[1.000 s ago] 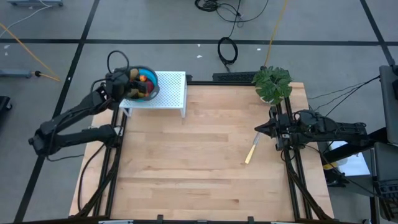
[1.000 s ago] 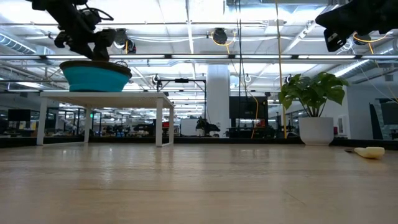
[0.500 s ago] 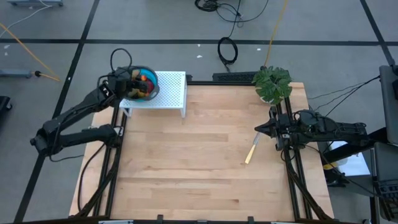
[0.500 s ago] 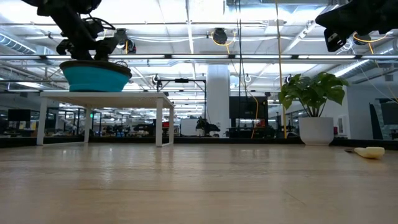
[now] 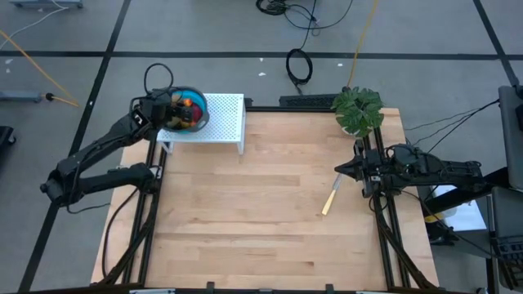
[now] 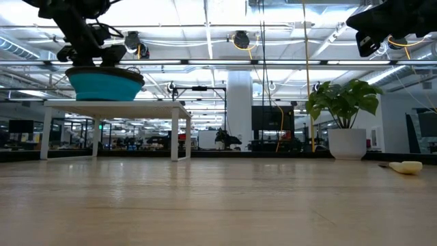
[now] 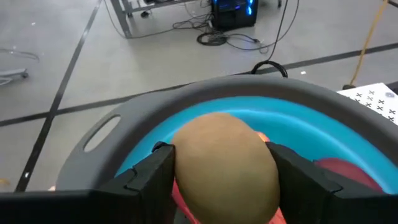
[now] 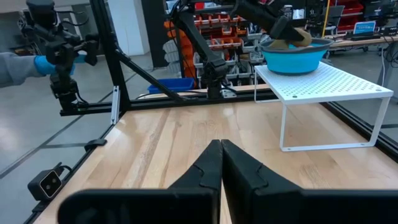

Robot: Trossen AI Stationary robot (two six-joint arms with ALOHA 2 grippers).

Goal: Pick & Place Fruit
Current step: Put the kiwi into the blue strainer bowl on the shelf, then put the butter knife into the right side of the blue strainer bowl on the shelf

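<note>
My left gripper (image 7: 221, 171) is over a blue bowl with a grey rim (image 7: 186, 106), open around a brown kiwi oval (image 7: 224, 155). The bowl (image 5: 198, 104) stands on a white perforated shelf (image 5: 225, 118) at the table's far left corner. More fruit lies inside it: an orange ball (image 5: 188, 104) and a dark red piece (image 7: 342, 171). The low view shows the bowl (image 6: 106, 83) with the left gripper (image 6: 85, 48) above it. My right gripper (image 5: 339, 170) waits shut at the table's right edge, fingertips together (image 8: 221, 152). My left gripper has the kiwi oval between its two opening fingers, one finger (image 7: 155, 171) on each long side (image 7: 186, 162). It comes slanting down from the table's left. The kiwi sits inside the bowl's rim; whether it rests on the fruit below cannot be told.
A knife with a pale yellow handle (image 5: 331, 196) lies on the table near the right gripper. A potted leafy plant (image 5: 358, 110) stands at the far right corner. A person's blue-gloved hand (image 8: 53, 62) shows beyond the table in the right wrist view. Bare wood spans the table's middle.
My left gripper has come down a little over the bowl, opening around the kiwi.
</note>
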